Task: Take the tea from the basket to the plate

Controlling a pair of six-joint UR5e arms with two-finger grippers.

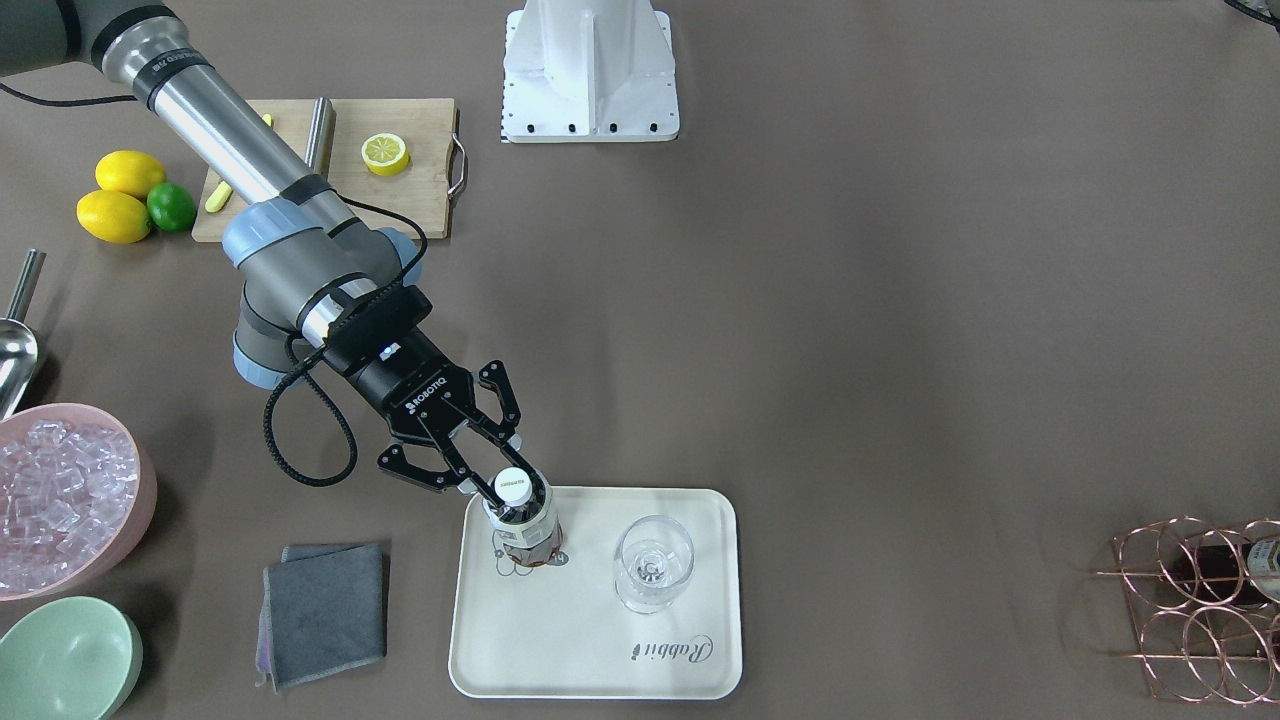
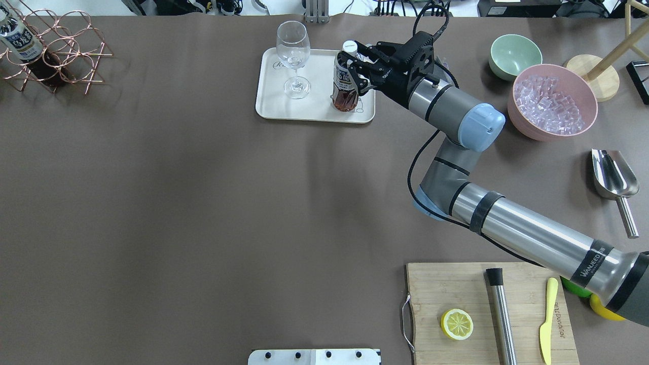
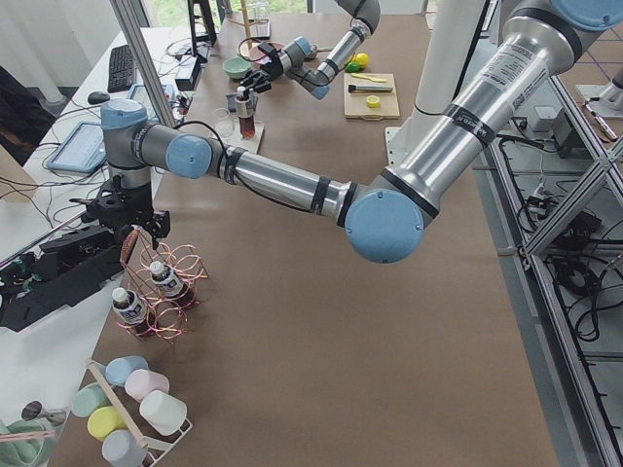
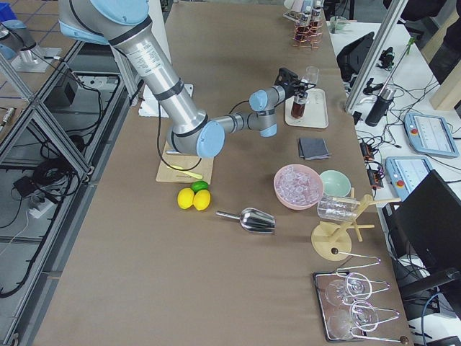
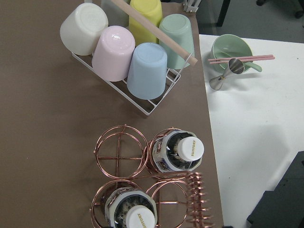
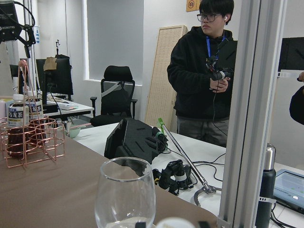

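Observation:
The tea bottle (image 1: 520,525) stands upright on the upper-left part of the cream plate (image 1: 590,640) in the front view, next to a clear stemmed glass (image 1: 652,565). My right gripper (image 1: 495,468) is shut on its neck and shoulder, just below the white cap; it also shows in the overhead view (image 2: 352,68). The copper wire basket (image 2: 56,56) sits at the far table corner with two more bottles (image 5: 180,152) in its cells. My left gripper (image 3: 127,209) hovers above the basket's coiled handle (image 5: 197,199). I cannot tell whether the left gripper is open or shut.
A grey cloth (image 1: 325,610), a mint-green bowl (image 1: 65,660) and a pink bowl of ice (image 1: 65,495) lie beside the plate. A cutting board (image 1: 400,170) with a lemon half, whole lemons (image 1: 115,215) and a metal scoop (image 2: 613,177) are on the right arm's side. A rack of cups (image 5: 128,52) stands by the basket.

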